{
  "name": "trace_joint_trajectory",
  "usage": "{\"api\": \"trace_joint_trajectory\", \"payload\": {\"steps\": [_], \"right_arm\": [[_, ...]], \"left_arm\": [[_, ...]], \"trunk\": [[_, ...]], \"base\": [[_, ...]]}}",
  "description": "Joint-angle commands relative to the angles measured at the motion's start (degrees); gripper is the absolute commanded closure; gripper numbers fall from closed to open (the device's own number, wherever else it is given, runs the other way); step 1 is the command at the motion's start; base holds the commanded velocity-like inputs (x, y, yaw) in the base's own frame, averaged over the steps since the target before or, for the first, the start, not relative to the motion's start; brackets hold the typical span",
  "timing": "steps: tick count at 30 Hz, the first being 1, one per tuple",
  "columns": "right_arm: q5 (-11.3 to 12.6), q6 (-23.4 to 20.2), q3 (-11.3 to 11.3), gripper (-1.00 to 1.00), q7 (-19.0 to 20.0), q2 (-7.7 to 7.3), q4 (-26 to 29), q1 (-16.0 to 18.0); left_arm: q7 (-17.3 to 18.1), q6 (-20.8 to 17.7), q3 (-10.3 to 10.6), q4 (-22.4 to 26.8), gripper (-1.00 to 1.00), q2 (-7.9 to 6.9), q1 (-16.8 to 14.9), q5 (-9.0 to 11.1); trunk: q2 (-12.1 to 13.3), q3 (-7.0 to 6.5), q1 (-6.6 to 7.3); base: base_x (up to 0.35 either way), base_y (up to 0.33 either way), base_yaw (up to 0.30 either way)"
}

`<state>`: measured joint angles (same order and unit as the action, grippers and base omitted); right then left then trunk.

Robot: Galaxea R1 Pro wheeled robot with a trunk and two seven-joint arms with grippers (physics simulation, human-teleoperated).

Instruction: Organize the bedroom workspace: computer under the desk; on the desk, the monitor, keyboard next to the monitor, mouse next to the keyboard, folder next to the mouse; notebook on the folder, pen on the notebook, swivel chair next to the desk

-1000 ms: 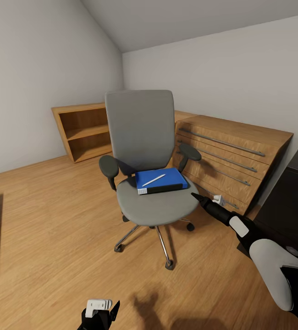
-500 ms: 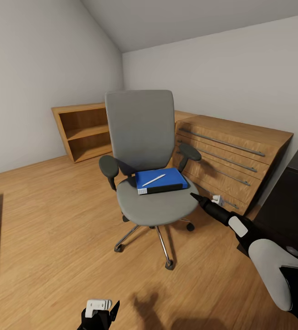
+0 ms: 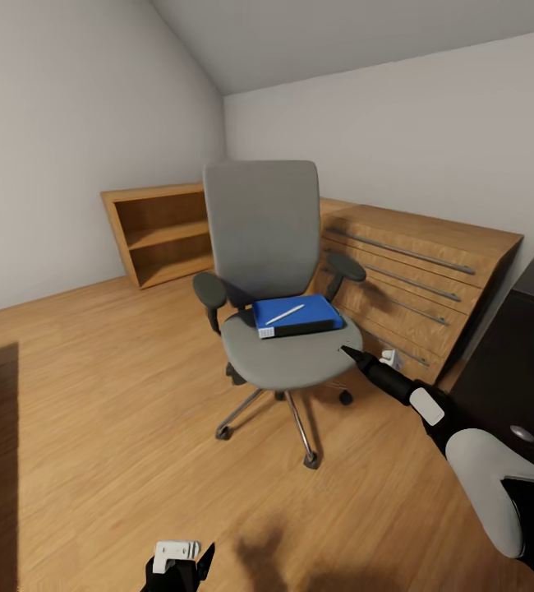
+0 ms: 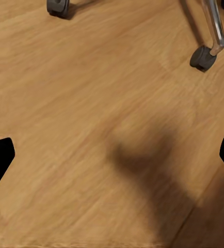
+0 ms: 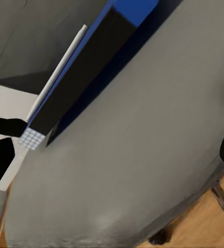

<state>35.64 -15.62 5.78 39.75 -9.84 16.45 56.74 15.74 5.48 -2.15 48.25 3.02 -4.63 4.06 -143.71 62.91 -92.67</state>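
The right arm (image 3: 481,469) reaches forward from the lower right of the head view, with a white upper segment, a black forearm and a white band at the wrist. The right gripper (image 3: 351,352) looks like one dark tip there, but in the right wrist view its fingers stand wide apart at both edges. The left gripper (image 3: 181,567) hangs low, pointing down, with its fingers also spread wide.

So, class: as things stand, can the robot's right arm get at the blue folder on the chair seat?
Probably yes: the right pincer hangs at the seat's front edge, and bare grey seat lies between it and the folder.
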Motion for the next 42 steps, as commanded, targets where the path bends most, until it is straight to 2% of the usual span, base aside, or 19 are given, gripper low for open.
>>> {"api": "trace_joint_trajectory", "payload": {"steps": [1, 14, 17, 18, 19, 28, 29, 33, 37, 42], "right_arm": [[0.3, -0.5, 0.3, -1.0, 0.2, 0.01, 0.0, 0.0], [0.1, -0.5, 0.2, -1.0, 0.1, 0.11, 0.0, 0.0], [0.1, -0.4, 0.1, -1.0, 0.1, 0.6, -0.3, 0.0], [0.0, -0.2, 0.2, -1.0, 0.1, 1.29, -0.4, 0.0], [-0.1, 1.2, 0.2, -1.0, 0.1, 2.7, -0.6, 0.0], [-0.3, 7.0, 0.1, -1.0, 0.1, 5.46, -3.7, 0.0], [-0.5, 8.3, 0.1, -1.0, 0.1, 6.33, -4.3, 0.0], [-0.9, 9.7, 0.1, -1.0, 0.0, 7.41, -4.7, 0.0], [-1.9, 10.4, 0.1, -1.0, -0.1, 8.48, -4.9, 0.0], [-4.4, 11.0, 0.1, -1.0, -0.1, 10.05, -5.1, 0.0]], "left_arm": [[0.5, 0.0, -0.2, -0.1, -1.0, 0.06, 0.0, 0.4], [0.5, 0.0, -0.2, -0.1, -1.0, 0.06, 0.0, 0.4], [0.5, 0.0, -0.2, -0.1, -1.0, 0.06, 0.0, 0.4], [0.5, 0.0, -0.2, -0.1, -1.0, 0.06, 0.0, 0.4], [0.5, 0.0, -0.2, -0.1, -1.0, 0.06, 0.0, 0.4], [0.5, 0.0, -0.2, -0.2, -1.0, 0.06, 0.0, 0.4], [0.5, 0.0, -0.2, -0.2, -1.0, 0.06, 0.0, 0.4], [0.5, 0.1, -0.2, -0.3, -1.0, 0.06, 0.0, 0.4], [0.5, 0.0, -0.2, -0.3, -1.0, 0.06, 0.0, 0.4], [0.5, 0.1, -0.2, -0.3, -1.0, 0.06, 0.0, 0.4]], "trunk": [[0.0, 0.05, 0.04], [0.0, 0.05, 0.04], [0.0, 0.05, 0.04], [0.0, 0.05, 0.04], [0.0, 0.05, 0.04], [0.0, 0.05, 0.04], [0.0, 0.05, 0.04], [0.0, 0.05, 0.04], [0.0, 0.05, 0.04], [0.0, 0.05, 0.04]], "base": [[-0.251, 0.21, 0.0], [-0.203, 0.186, 0.0], [-0.025, 0.026, 0.0], [-0.012, 0.013, 0.0], [-0.005, 0.005, 0.0], [-0.001, 0.002, 0.0], [0.0, 0.0, 0.0], [0.0, 0.0, 0.0], [0.0, 0.0, 0.0], [0.0, 0.0, 0.0]]}}
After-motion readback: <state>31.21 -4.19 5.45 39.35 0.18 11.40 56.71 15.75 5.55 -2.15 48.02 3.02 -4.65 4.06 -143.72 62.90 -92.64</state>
